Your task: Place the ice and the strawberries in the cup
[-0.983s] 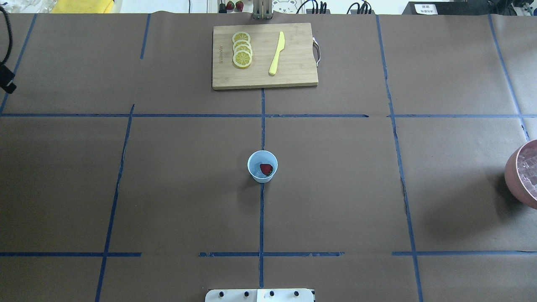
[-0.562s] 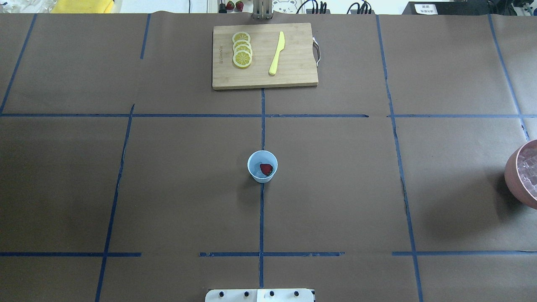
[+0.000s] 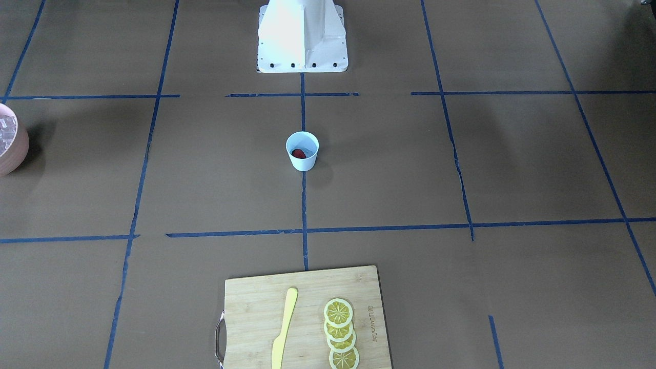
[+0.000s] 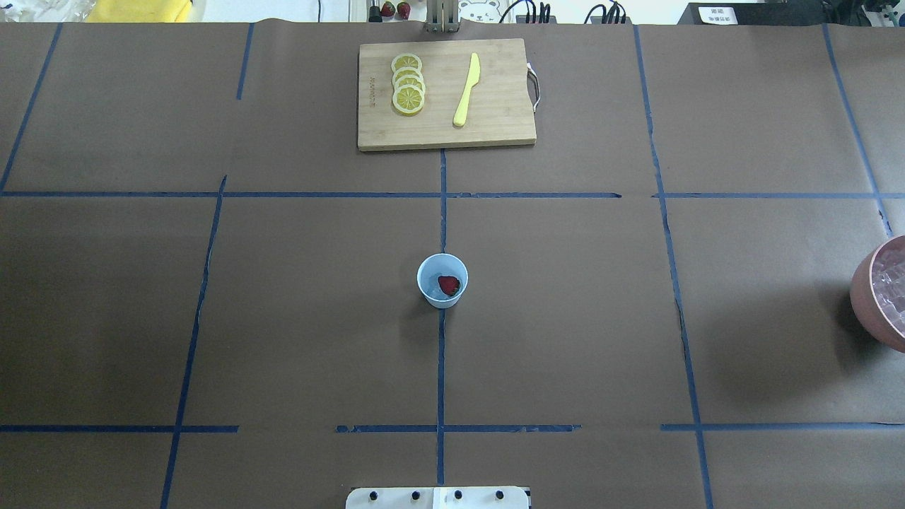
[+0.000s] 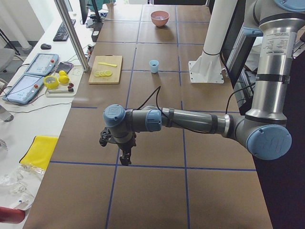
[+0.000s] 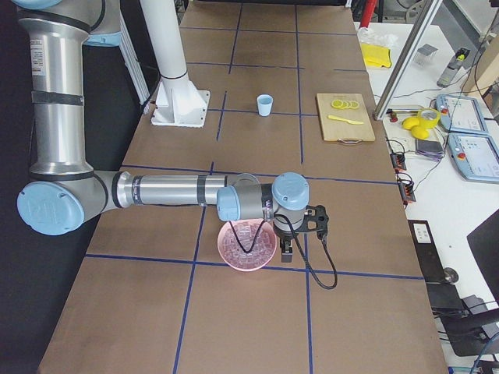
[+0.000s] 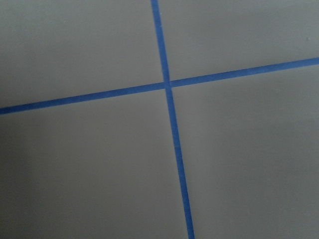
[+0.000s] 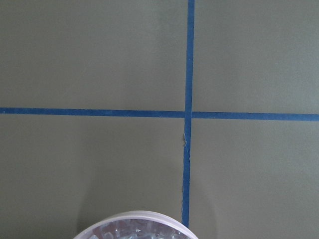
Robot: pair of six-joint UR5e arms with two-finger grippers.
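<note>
The pale blue cup [image 4: 442, 297] [image 3: 302, 162] stands upright at the table's middle on a blue tape line. One dark-red strawberry [image 4: 448, 285] [image 3: 298, 153] lies inside it. Whether ice is in the cup I cannot tell. Ice cubes [image 4: 892, 290] [image 8: 132, 232] fill the pink bowl [image 6: 234, 258] at the table's right end. My right gripper [image 6: 286, 251] hangs beside that bowl, and my left gripper [image 5: 125, 160] hangs over bare table at the far left end. Both show only in the side views, so I cannot tell whether they are open or shut.
A wooden cutting board [image 4: 495, 120] [image 3: 246, 297] at the table's far side carries several lemon slices [image 4: 408, 83] and a yellow knife [image 4: 466, 89]. The robot's white base [image 3: 302, 36] stands at the near side. Blue tape lines grid the brown table cover.
A dark part of the left arm at the overhead view's left edge a second ago has moved out of that view. The cup and strawberry have not moved.
</note>
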